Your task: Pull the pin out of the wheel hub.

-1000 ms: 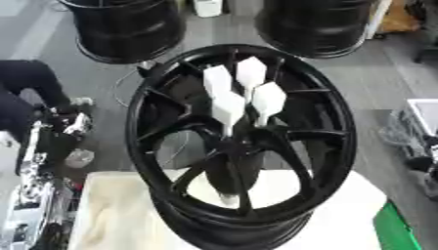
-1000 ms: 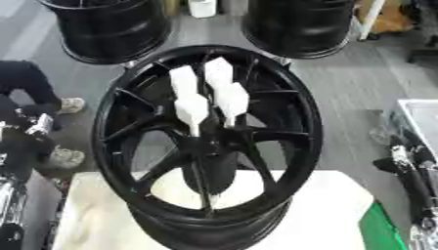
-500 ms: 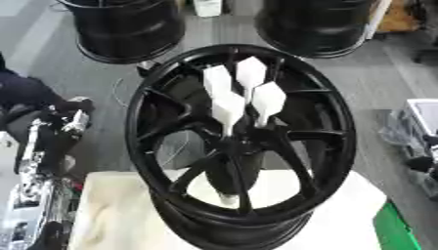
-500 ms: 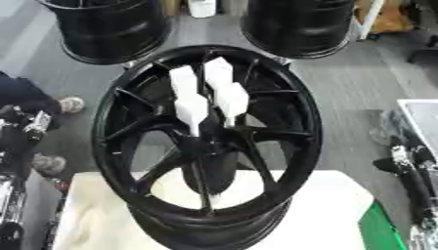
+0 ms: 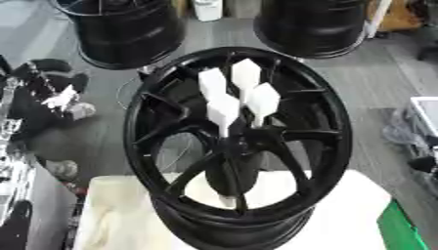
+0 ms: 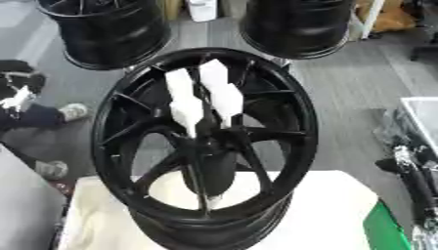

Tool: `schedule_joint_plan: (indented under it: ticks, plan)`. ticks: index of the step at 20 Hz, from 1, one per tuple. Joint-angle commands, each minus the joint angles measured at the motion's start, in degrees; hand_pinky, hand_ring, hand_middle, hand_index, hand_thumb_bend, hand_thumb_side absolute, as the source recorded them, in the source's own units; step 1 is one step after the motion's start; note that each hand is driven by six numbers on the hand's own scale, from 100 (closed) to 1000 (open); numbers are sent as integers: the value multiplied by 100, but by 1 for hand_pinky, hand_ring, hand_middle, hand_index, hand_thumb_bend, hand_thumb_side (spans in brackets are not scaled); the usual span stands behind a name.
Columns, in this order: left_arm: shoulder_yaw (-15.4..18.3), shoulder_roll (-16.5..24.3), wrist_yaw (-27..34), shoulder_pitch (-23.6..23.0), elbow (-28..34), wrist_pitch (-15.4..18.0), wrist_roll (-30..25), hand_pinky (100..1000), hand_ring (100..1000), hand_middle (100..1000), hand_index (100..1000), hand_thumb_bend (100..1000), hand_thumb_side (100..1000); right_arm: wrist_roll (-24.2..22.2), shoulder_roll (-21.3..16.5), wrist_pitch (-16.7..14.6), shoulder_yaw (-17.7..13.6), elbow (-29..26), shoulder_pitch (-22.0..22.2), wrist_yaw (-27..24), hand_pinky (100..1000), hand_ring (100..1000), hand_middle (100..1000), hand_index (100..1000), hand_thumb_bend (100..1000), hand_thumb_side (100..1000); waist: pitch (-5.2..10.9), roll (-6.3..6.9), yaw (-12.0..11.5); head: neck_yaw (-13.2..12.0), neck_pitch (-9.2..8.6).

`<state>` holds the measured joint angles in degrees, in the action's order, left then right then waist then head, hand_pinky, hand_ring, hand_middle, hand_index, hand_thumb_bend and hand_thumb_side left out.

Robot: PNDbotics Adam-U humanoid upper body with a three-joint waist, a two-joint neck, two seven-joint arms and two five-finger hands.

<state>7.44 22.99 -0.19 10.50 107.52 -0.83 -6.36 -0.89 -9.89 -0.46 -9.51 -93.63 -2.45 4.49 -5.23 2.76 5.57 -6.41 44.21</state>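
Plainly, pins [image 5: 232, 100] sit in the wheel hub [image 5: 332, 146] — right hand [image 6: 412, 178] apart, state unclear

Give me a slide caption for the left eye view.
Black wheel hub standing on a white-covered table, four white pins still seated at its centre, no robot hand in reach yet.
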Motion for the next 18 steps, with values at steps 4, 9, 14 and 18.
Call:
schedule_joint_plan:
  ticks: [4, 9, 14, 18]
  plan:
    - [-831, 1086, -585, 756, -433, 261, -576, 702, 645, 670, 757, 609, 332, 38, -201, 4, -48, -67, 12, 68, 670, 568, 878, 972, 100, 725, 129, 65, -10, 50, -9]
    - [-1591, 1848, -1053, 1501, -1189, 603, -1044, 712, 659, 683, 778, 619, 316, 46, -209, 6, -57, -53, 46, 79, 671, 568, 878, 972, 100, 725, 173, 68, -18, 100, -9]
    - [-2042, 2579, -1473, 1995, -1707, 1008, -1494, 712, 660, 676, 774, 624, 316, 31, -179, 3, -39, -45, 51, 72, 671, 568, 878, 972, 100, 726, 178, 37, 34, 73, -9]
    - [-2055, 3211, -1263, 2055, -1636, 1197, -1883, 711, 660, 675, 773, 626, 313, -9, -155, -1, -1, -43, 29, 64, 671, 569, 878, 972, 100, 726, 169, 10, 110, 1, -9]
